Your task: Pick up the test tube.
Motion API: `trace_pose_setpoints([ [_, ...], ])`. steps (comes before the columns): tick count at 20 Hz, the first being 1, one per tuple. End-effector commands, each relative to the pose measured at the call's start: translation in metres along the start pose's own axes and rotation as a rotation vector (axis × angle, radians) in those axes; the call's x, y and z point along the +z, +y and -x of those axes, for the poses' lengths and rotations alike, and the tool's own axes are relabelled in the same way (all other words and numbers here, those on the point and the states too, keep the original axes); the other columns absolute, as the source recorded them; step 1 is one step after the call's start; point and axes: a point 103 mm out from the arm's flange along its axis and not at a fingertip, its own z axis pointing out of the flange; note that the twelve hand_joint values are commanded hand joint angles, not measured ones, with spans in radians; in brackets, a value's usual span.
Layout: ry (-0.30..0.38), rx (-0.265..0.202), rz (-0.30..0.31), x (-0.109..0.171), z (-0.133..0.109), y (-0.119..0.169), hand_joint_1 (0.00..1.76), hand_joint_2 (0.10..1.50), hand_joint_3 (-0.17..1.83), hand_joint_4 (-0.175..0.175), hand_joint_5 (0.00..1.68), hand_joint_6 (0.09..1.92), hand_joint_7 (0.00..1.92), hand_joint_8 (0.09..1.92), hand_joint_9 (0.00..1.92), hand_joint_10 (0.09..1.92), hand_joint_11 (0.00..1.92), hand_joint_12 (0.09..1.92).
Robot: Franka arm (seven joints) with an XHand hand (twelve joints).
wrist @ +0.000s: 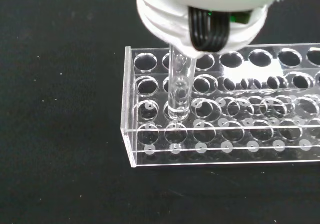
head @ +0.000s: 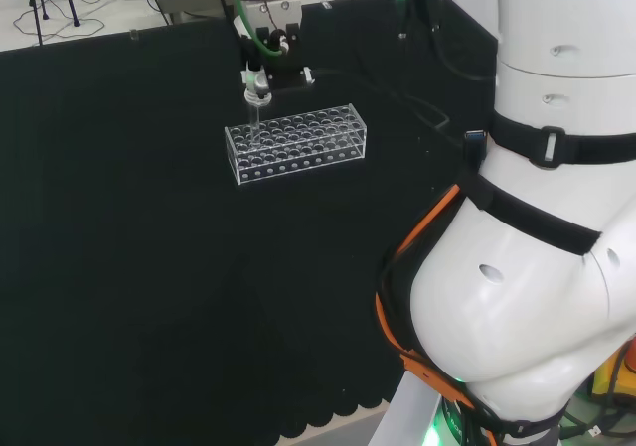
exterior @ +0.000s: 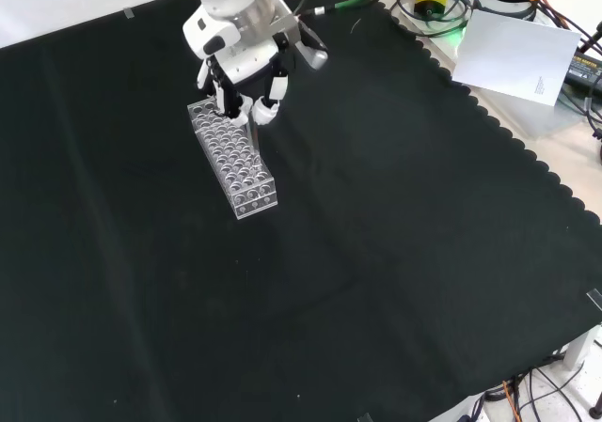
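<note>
A: Where does the test tube [wrist: 178, 87] stand at this moment?

B: It hangs upright just below the fingers [exterior: 266, 110], with its rounded bottom inside a hole near one end of the clear rack [head: 296, 144]. The hand [exterior: 240, 74] is curled around the tube's top, so I judge it pinched there, though the wrist view blurs the contact point.

A: So the tube is partly raised?

B: It looks so. The lower part sits within the rack's upper plates, so the lift seems unfinished.

A: What could spoil it from here?

B: If the hand drifts sideways while the tube's bottom is inside the hole, the glass could catch the plate's edge and drag or tip the rack on the tabletop [exterior: 376, 253]. A tilted pull could also let the tube slide out from under the fingers.

A: Anything you cannot make out?

B: How much of the tube is covered by the fingers, and how deep its tip reaches. The clear layers overlap, so the exact hole is hard to name.
</note>
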Motion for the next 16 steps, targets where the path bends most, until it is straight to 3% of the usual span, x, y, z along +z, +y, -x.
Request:
trace_pose_setpoints([
  [1,0.017,0.01,0.011,-0.014,0.008,-0.013,1.43,0.66,0.58,-0.175,1.3,0.54,1.39,0.7,1.43,0.11,0.71,1.21],
  [9,0.057,0.012,0.053,-0.044,0.012,-0.023,1.43,0.65,0.59,-0.175,1.31,0.53,1.4,0.7,1.43,0.1,0.71,1.21],
  [10,0.06,0.011,0.058,-0.048,0.011,-0.025,1.42,0.72,0.46,-0.175,1.31,0.5,1.48,0.65,1.41,0.2,0.71,1.21],
  [12,0.065,0.008,0.067,-0.055,0.011,-0.029,1.42,0.76,0.37,-0.175,1.32,0.46,1.51,0.64,1.41,0.21,0.71,1.21],
  [16,0.075,0.003,0.086,-0.068,0.011,-0.036,1.42,0.93,0.05,-0.175,1.3,0.45,1.68,0.43,1.33,0.43,0.71,1.22],
])
